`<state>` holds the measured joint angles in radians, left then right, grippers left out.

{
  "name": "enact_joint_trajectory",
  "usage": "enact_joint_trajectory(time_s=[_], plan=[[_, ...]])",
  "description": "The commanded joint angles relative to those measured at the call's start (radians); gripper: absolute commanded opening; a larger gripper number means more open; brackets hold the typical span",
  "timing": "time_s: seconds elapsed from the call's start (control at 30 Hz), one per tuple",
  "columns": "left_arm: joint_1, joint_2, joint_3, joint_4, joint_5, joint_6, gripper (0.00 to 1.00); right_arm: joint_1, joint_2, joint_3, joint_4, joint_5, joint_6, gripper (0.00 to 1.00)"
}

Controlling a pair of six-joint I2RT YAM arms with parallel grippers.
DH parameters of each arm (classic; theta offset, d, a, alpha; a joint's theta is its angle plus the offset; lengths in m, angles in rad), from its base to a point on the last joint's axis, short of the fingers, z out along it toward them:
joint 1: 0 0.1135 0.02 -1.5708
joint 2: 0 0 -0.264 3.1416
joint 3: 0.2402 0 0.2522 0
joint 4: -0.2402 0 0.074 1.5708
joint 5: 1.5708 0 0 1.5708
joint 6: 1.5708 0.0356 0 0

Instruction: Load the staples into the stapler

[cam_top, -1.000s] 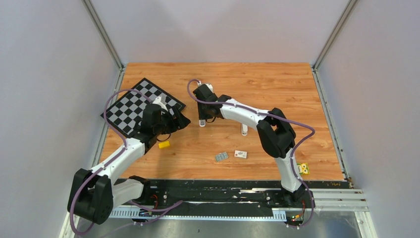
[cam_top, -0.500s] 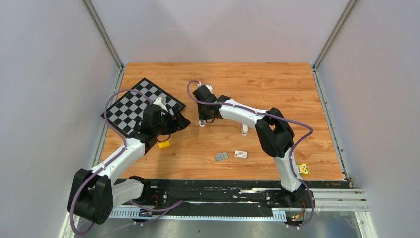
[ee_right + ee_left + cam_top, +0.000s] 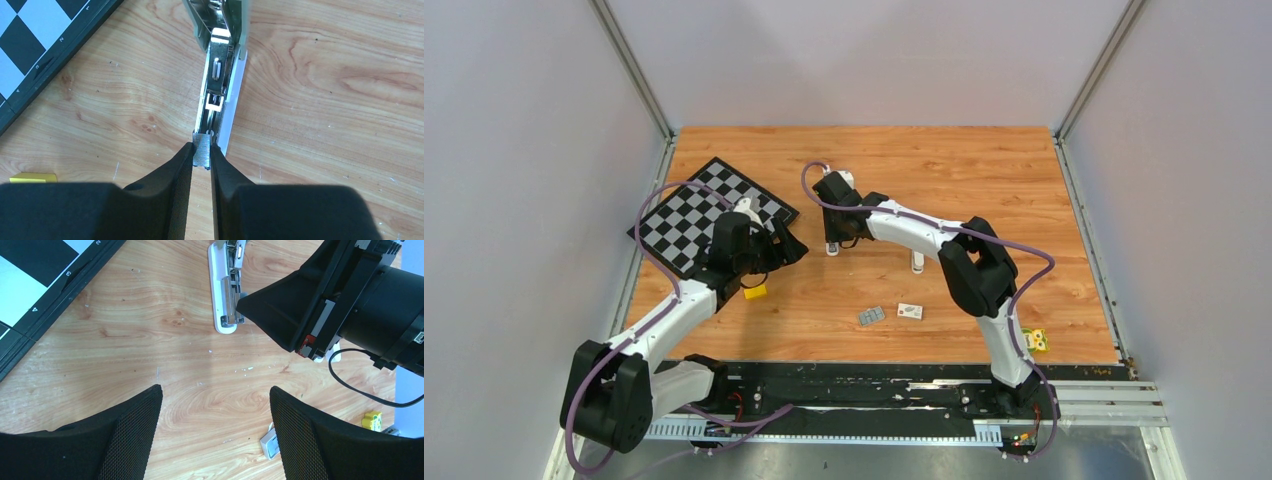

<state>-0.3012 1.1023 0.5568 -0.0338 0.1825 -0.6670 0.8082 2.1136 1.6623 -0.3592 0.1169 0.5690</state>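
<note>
The stapler (image 3: 220, 75) lies open on the wooden table, its metal channel facing up on a white base. It also shows in the top view (image 3: 832, 246) and the left wrist view (image 3: 226, 290). My right gripper (image 3: 201, 146) is shut on a short silvery strip of staples (image 3: 202, 150) and holds it at the near end of the channel. In the top view the right gripper (image 3: 834, 236) is over the stapler. My left gripper (image 3: 215, 390) is open and empty, well above bare wood just left of the stapler (image 3: 790, 246).
A chequered board (image 3: 694, 212) lies at the back left. A small yellow block (image 3: 754, 292) lies near the left arm. A grey staple strip (image 3: 871, 316) and a tiny white box (image 3: 910, 311) lie in front, a small white piece (image 3: 917, 262) to the right, and a yellow-green item (image 3: 1037, 340) at the front right.
Almost nothing has changed. The left gripper has stayed almost still. The right gripper stays at the stapler with the strip.
</note>
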Motion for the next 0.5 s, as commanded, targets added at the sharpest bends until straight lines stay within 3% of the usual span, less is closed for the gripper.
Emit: enact_joint_trajectory(time_s=[0.0,0.47], plan=[[0.005,-0.023,-0.016,0.006,-0.004,0.011,0.81,-0.014,0.038,0.035,-0.007,0.014,0.025,0.21],[0.005,-0.027,-0.025,0.014,-0.007,0.014,0.81,-0.014,0.046,0.026,-0.008,0.018,0.045,0.21]])
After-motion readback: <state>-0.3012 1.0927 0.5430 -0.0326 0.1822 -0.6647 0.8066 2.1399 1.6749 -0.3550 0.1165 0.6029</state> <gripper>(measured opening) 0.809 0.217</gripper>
